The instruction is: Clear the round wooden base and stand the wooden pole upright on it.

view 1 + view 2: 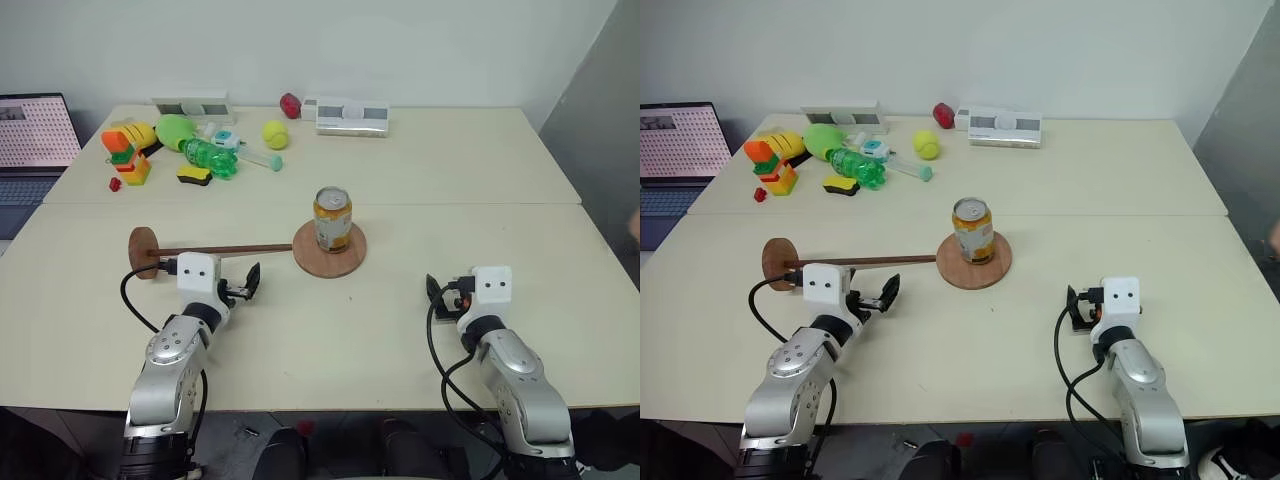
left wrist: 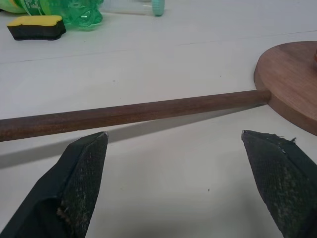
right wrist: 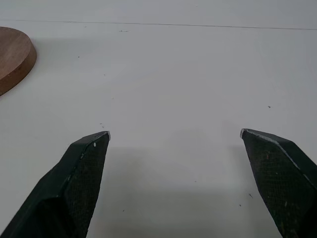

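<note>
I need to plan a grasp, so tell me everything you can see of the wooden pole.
The pole is a long, thin, dark-brown wooden rod with a small round reddish-brown disc fixed at one end. It lies on its side, sloping, with the disc end raised, unheld. Its free tip touches the base's rim on the robot's left side. The open left gripper sits just on the robot's side of it, apart.

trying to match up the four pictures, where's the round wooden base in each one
Left eye view: round wooden base at table centre, under the soda can, the wooden pole tip touching its left edge.
Right eye view: same spot, slightly right of centre.
Left wrist view: at the right edge, pole tip meeting it.
Right wrist view: a sliver at the upper left edge.
Shared landmark: the base's rounded rim.
</note>
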